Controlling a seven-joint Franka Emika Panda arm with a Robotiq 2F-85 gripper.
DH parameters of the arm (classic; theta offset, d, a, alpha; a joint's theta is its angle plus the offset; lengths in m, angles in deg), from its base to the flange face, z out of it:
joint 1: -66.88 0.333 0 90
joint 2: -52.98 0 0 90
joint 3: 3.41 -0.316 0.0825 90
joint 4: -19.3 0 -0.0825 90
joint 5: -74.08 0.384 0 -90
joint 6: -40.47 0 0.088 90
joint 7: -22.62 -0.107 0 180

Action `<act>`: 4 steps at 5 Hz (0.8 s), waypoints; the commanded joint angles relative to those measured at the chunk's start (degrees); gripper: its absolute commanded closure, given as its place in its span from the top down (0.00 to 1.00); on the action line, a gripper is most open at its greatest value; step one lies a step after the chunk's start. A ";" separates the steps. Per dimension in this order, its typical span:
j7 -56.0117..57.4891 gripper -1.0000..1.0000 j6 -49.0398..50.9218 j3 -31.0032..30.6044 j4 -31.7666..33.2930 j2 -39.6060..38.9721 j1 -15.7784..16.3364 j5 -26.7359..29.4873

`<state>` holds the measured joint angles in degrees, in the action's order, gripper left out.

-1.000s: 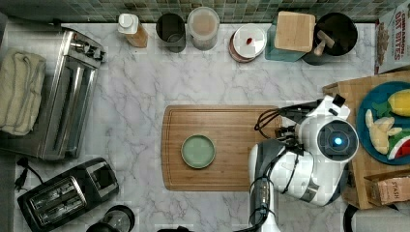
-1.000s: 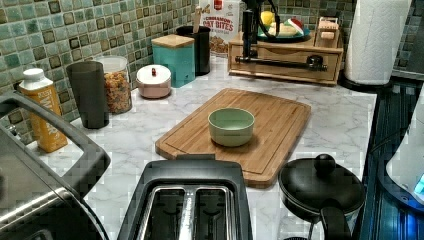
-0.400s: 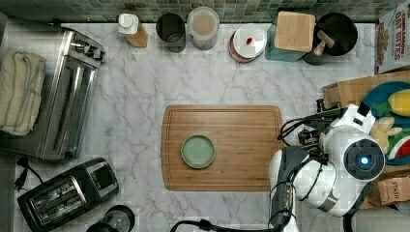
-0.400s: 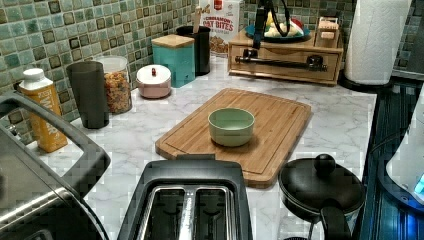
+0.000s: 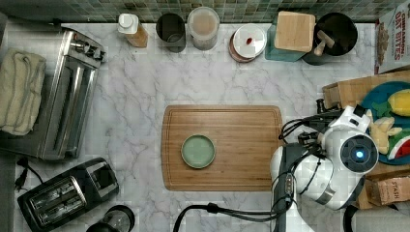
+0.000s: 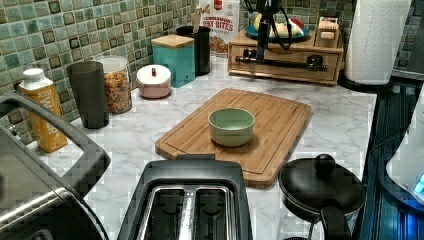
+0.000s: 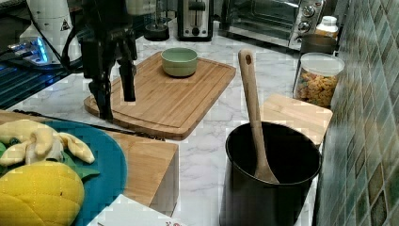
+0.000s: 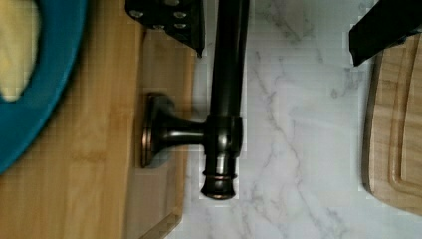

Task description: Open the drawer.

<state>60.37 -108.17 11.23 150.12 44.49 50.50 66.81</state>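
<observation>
Now the gripper (image 7: 115, 101) hangs with fingers spread, the drawer's (image 6: 285, 60) black bar handle (image 8: 226, 99) between them.

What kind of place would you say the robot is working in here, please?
Most likely a kitchen counter, perhaps a mock-up: a marble-look countertop against a green tiled backsplash, with a toaster, a toaster oven and a wooden cutting board.

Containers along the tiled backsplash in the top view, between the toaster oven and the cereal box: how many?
6, from the top view's left: orange bottle, dark tumbler, clear cereal jar, pink lidded dish, teal wood-lidded canister, black utensil crock. None looks hidden.
</observation>
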 commanded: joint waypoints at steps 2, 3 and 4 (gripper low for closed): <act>-2.46 1.00 -0.69 2.02 -4.28 -2.29 -1.50 -2.25; -3.28 1.00 -1.25 1.59 -4.12 -3.09 -1.77 -2.22; -4.68 1.00 1.04 1.62 -4.72 -4.69 -1.54 -2.00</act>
<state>59.92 -107.61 11.36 149.45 40.10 49.89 62.91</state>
